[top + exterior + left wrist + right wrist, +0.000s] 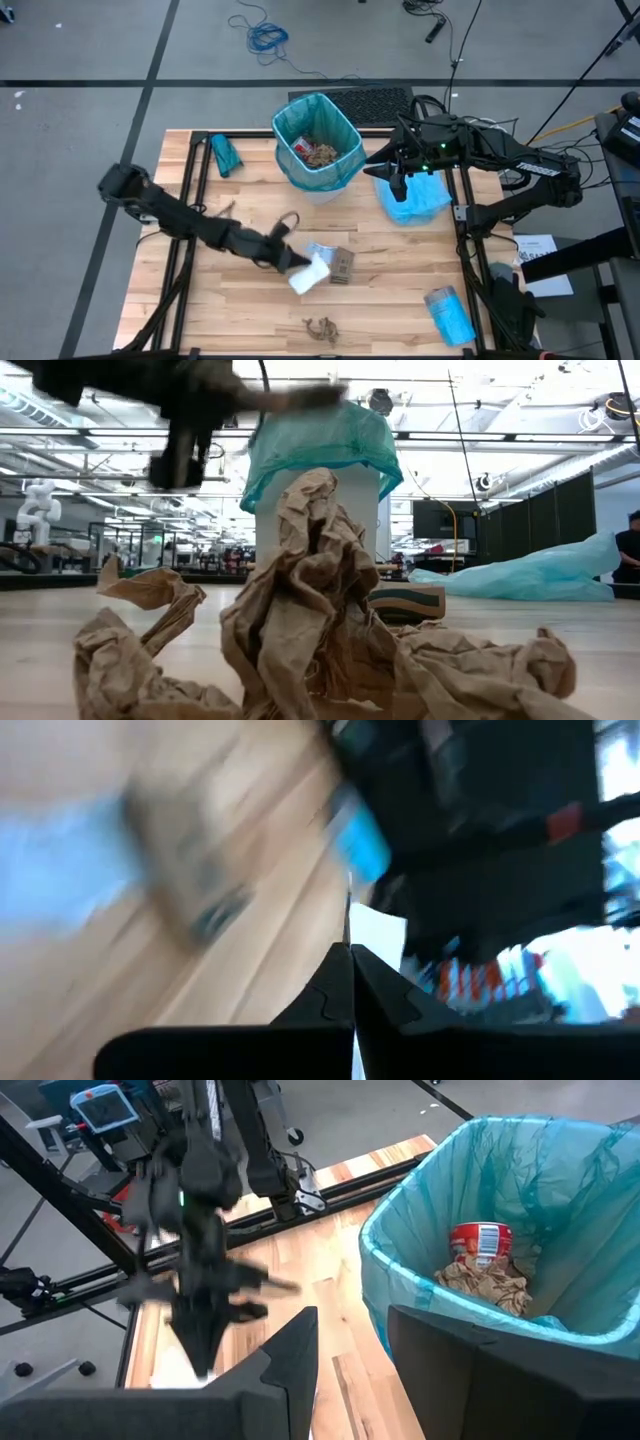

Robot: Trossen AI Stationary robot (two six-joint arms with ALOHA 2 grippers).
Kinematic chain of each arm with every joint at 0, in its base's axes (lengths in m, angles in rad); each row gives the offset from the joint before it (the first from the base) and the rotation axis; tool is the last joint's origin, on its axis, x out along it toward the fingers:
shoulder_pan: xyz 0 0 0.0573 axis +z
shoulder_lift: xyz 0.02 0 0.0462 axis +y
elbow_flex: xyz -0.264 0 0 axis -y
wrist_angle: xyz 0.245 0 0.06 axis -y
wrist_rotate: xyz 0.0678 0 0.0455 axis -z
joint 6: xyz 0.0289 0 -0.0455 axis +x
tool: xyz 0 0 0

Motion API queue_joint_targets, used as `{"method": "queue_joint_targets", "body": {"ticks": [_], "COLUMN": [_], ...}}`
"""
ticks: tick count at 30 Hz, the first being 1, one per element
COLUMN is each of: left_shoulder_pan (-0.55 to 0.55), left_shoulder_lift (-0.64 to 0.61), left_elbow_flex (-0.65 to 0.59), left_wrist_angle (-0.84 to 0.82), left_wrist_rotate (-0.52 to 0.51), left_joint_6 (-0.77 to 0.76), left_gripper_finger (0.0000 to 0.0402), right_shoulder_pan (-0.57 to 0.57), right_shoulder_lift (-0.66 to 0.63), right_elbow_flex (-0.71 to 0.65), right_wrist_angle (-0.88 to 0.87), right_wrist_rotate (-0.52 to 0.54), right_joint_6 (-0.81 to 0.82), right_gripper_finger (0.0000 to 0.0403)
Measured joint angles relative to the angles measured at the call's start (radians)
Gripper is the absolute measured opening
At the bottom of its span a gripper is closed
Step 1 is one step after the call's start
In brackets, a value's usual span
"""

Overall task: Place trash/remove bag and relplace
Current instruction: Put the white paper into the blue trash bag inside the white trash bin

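The left claw [290,260] is pinched fully shut mid-tabletop [400,300], holding the white packet [310,273] up off the table; the right claw [397,185] hangs part-open beside the lined bin [317,140] holding a bottle [481,1240] and paper wads [485,1283].

Bright, even ceiling light is flooding the table [400,270], casting soft shadows; motion blur is smearing the left wrist view and the left arm [190,420].
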Motion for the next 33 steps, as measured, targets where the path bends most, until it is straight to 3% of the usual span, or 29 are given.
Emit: {"method": "queue_joint_targets", "body": {"ticks": [4,9,15,19,22,27,33], "left_shoulder_pan": [0.051,0.161,0.375,0.559,0.695,0.871,0.956], "left_shoulder_lift": [-0.147,-0.275,-0.303,-0.248,-0.189,-0.074,0.016], "left_elbow_flex": [0.043,0.185,0.479,0.658,0.742,0.803,0.812], "left_wrist_angle": [-0.008,-0.053,-0.509,-0.742,-0.804,-0.829,-0.872], "left_wrist_rotate": [-0.078,-0.102,-0.089,-0.012,0.086,0.29,0.388], "left_joint_6": [0.154,0.392,0.657,0.836,0.924,0.99,1.003], "left_gripper_finger": [0.0,0.0,0.0,0.0,0.0,0.0,0.0001], "right_shoulder_pan": [0.0,0.0,0.0,0.0,0.0,0.0,0.0], "right_shoulder_lift": [0.0,0.0,0.0,0.0,0.001,0.021,0.064], "right_elbow_flex": [0.0,0.0,0.0,0.0,0.0,0.0,0.0], "right_wrist_angle": [0.0,0.002,0.033,0.041,0.045,0.047,0.045], "right_wrist_rotate": [0.0,0.0,0.006,0.059,0.093,0.149,0.16], "right_joint_6": [0.0,0.0,0.02,0.04,0.056,0.086,0.106], "right_gripper_finger": [0.0116,0.0116,0.0116,0.0116,0.0116,0.0116,0.0116]}}
